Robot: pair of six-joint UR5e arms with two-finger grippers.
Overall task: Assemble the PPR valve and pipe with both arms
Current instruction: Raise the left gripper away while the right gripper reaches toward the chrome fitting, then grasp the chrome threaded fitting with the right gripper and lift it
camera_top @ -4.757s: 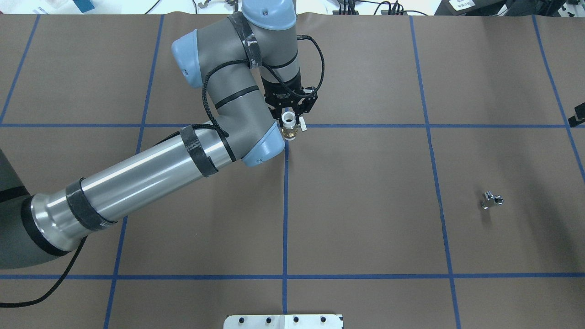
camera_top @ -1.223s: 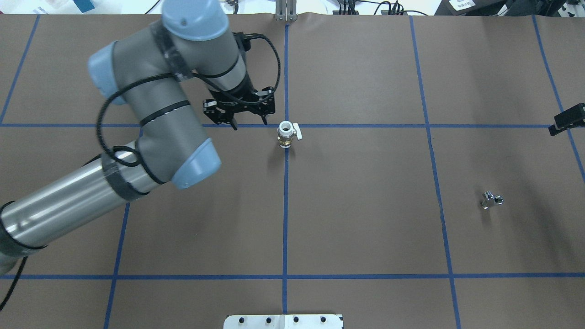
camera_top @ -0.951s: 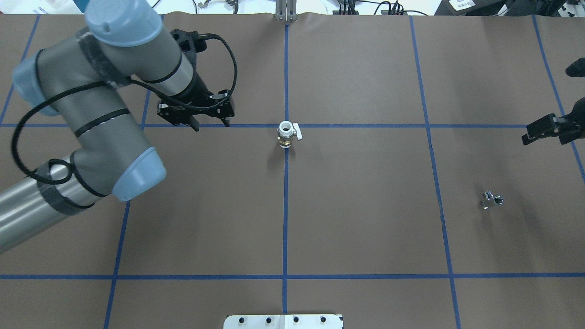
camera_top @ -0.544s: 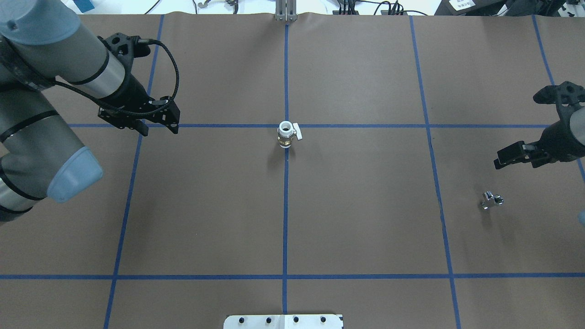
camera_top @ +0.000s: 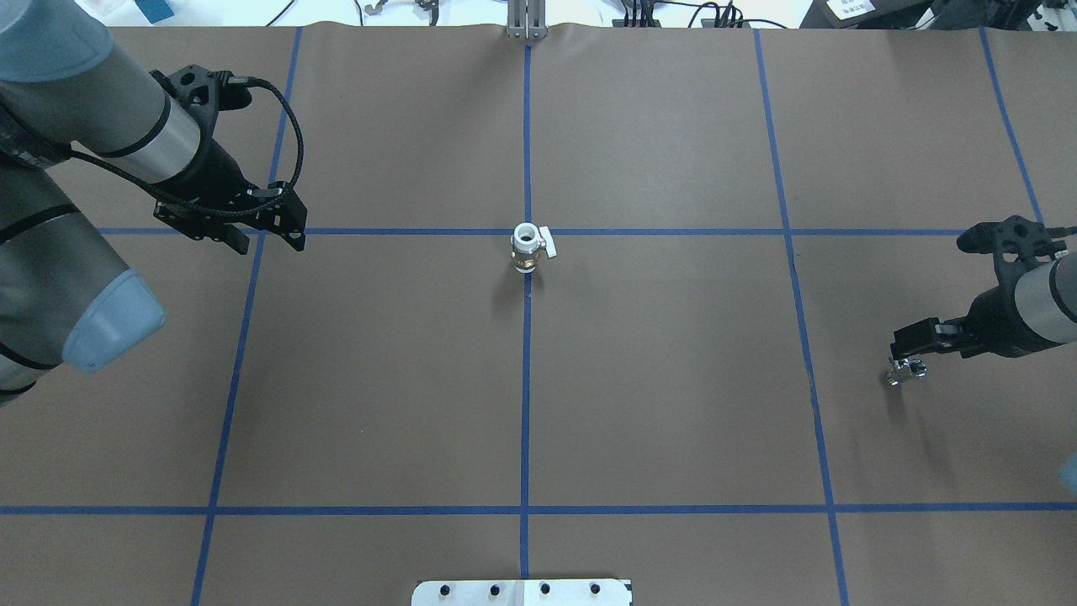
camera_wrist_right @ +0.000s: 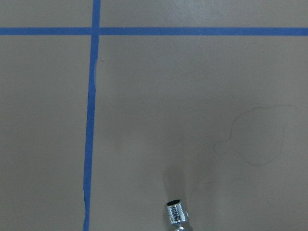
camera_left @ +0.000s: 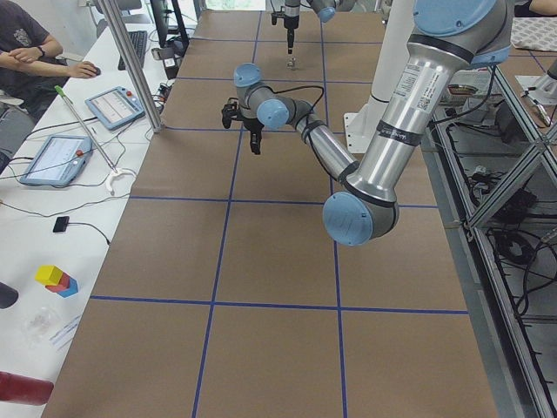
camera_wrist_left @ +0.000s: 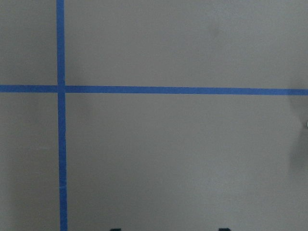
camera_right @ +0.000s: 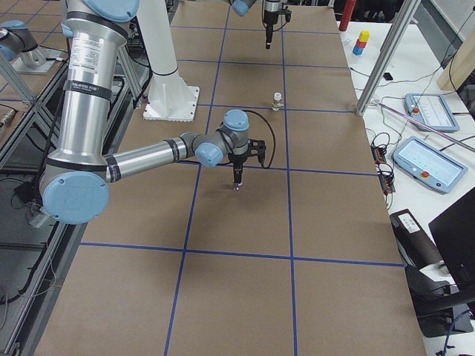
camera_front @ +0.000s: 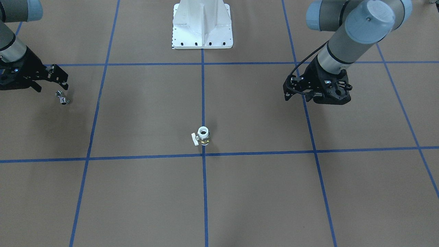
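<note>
On the brown matte bench (camera_top: 673, 379), gridded with blue tape (camera_top: 524, 421), the tiny shiny chrome pipe (camera_top: 904, 369) lies at the robot's right. The right hand (camera_front: 51, 88) hovers just above it, spread and empty. Farther off, the brass PPR valve (camera_top: 528, 247) with its white collar stands upright at centre. The left hand (camera_top: 271, 246), spread and empty, hangs well apart.

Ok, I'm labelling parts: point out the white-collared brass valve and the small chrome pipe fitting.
White-collared brass valve (camera_top: 526, 247), overhead view, its mid-body.
Small chrome pipe fitting (camera_wrist_right: 174, 211), right wrist view, threaded end.
</note>
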